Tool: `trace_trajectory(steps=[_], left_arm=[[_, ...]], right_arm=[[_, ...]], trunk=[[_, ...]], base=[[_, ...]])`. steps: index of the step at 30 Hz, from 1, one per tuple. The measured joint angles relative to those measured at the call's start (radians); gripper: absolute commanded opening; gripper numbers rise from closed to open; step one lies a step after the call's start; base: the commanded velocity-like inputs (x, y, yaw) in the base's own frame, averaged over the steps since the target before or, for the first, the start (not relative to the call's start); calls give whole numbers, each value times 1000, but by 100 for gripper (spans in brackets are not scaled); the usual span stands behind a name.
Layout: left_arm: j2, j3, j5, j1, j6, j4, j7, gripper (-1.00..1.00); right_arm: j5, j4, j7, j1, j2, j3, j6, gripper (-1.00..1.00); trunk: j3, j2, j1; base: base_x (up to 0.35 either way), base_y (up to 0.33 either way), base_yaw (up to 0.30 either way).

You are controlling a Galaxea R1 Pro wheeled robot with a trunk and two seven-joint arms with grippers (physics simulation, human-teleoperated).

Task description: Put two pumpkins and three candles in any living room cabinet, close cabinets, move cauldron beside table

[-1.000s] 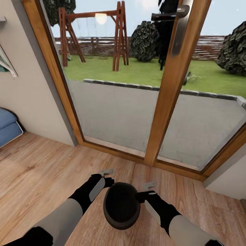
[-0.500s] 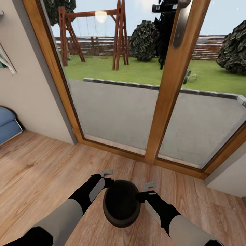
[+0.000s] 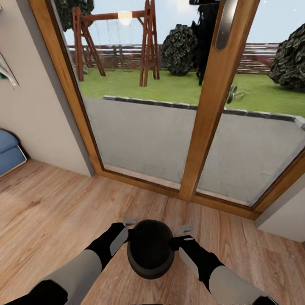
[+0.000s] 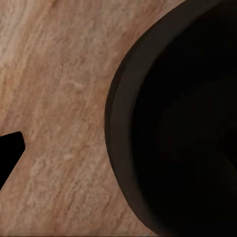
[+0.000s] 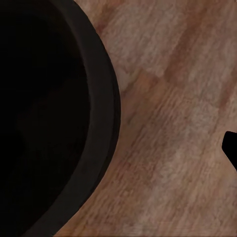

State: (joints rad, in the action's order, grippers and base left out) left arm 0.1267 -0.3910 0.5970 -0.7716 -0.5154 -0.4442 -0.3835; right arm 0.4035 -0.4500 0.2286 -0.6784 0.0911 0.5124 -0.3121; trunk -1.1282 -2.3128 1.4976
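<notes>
Wood plank floor (image 3: 51,199), light brown, runs up to a big wood-framed glass door (image 3: 212,110). Outside: grey patio, lawn, wooden swing set (image 3: 114,38), dark bushes, fence. Beige wall at left, blue cushioned item (image 3: 8,152) at the far left edge by the wall.

Head view: the cauldron (image 3: 150,248) sits low centre between both arms, black, round, opening up, above the floor planks. Left gripper (image 3: 127,226) at its left rim, right gripper (image 3: 180,237) at its right rim, each pressed close against the pot side.

Left wrist view adds a close look at the cauldron rim (image 4: 123,148) and dark interior with floor beside it, one black fingertip (image 4: 10,148) off to the side. Right wrist view shows the same rim (image 5: 106,123) from the other side, floor grain, and a black fingertip (image 5: 231,145) at the edge.

How wide either gripper is spread, and whether it actually clamps the rim, cannot tell.
</notes>
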Motion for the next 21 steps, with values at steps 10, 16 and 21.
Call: trace_trajectory(steps=[10, 16, 21], left_arm=[[1, -3, 0, 0, 23, 18, 0, 100], [2, -3, 0, 0, 23, 15, 0, 100], [2, -3, 1, 0, 23, 11, 1, 100]], right_arm=[[2, 2, 2, -50, 17, -1, -4, 100], [4, 2, 2, -57, 18, -2, -4, 100], [6, 2, 2, -58, 18, -2, -4, 100]], trunk=[[-31, -70, 38], [-50, -112, 61], [-66, -147, 81]], base=[[0, 0, 0], [0, 0, 0], [0, 0, 0]])
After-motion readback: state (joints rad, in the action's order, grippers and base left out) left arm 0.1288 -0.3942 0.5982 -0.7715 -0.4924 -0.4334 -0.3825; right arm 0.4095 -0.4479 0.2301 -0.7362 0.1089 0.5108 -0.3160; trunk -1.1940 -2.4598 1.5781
